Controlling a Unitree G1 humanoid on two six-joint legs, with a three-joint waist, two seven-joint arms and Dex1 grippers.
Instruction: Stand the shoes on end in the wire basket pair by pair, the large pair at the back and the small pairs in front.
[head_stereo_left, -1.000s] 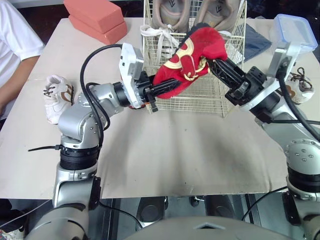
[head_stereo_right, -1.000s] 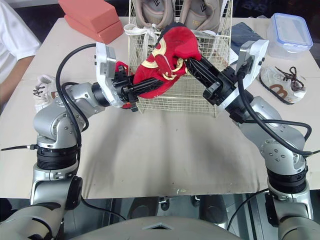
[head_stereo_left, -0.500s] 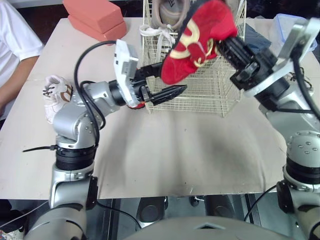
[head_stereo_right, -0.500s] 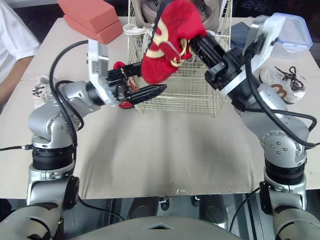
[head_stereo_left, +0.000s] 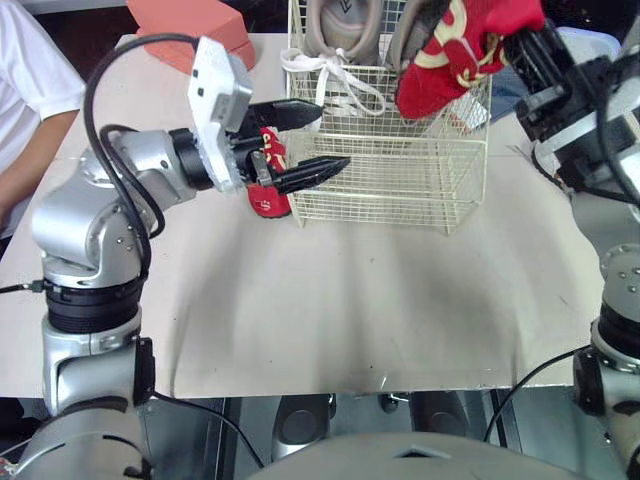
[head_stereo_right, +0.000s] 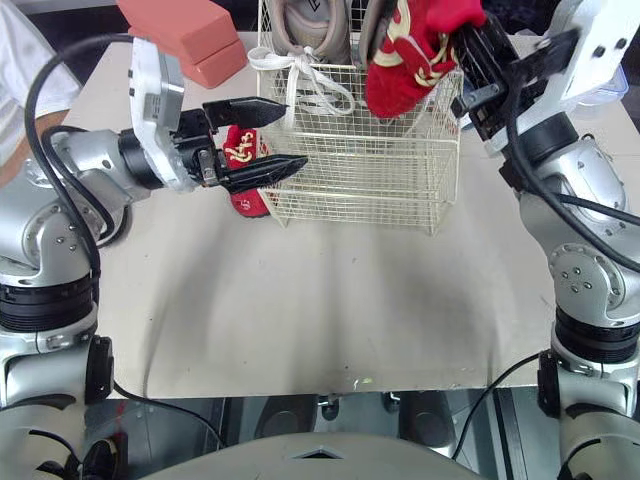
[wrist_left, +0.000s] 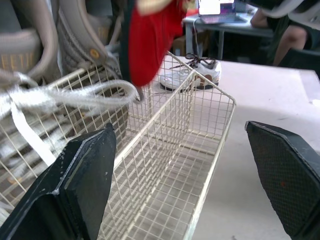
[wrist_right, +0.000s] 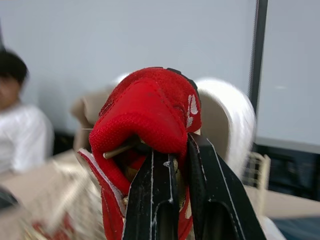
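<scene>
We note red shoe (head_stereo_left: 455, 55) clamped in right gripper (wrist_right: 172, 155), lifted above wire basket (head_stereo_left: 400, 190); left gripper (head_stereo_left: 330, 135) has let go, jaws spread wide, beside basket.

Left pincer (head_stereo_left: 328, 136) gapes wide, arm bent across; right pincer (wrist_right: 174, 159) (raised high) is clamped tight.

Wire basket (head_stereo_left: 385, 190): upright
Beige pair (head_stereo_left: 340, 25): on end, at back
Red shoe (head_stereo_left: 455, 50): aloft, above basket's right end
Second red shoe (head_stereo_left: 270, 200): beside basket's left end
</scene>
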